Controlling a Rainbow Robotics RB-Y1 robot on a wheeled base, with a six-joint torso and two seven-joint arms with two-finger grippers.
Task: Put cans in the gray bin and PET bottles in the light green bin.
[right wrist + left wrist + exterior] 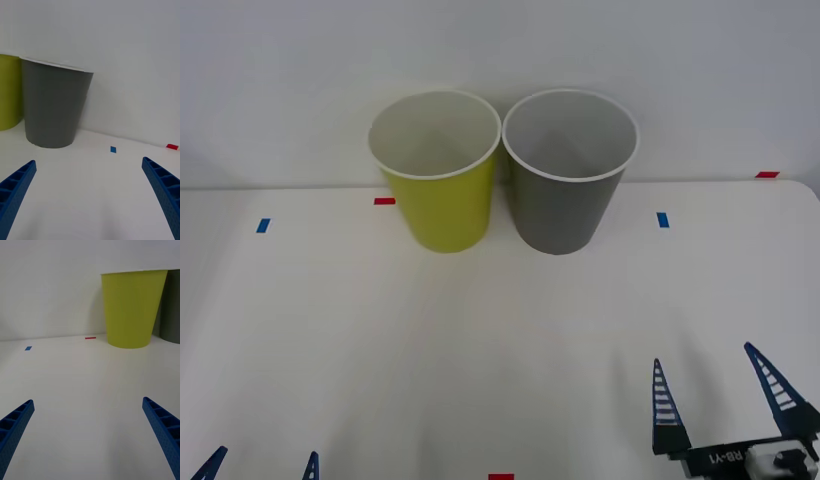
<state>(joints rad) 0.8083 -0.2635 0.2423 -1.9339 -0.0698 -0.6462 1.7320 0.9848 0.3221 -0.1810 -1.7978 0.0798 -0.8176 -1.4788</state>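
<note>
Green bin and gray bin side by side at worktop far edge. Left pincer and right pincer at near edge, both spread, holding nothing.

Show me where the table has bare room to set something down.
Free: the broad white stretch between the light green bin and gray bin at the back and the open left claw and right claw at the near edge. Crowded: the back, where the bins stand side by side, nearly touching.

Two bins, two end effectors
</note>
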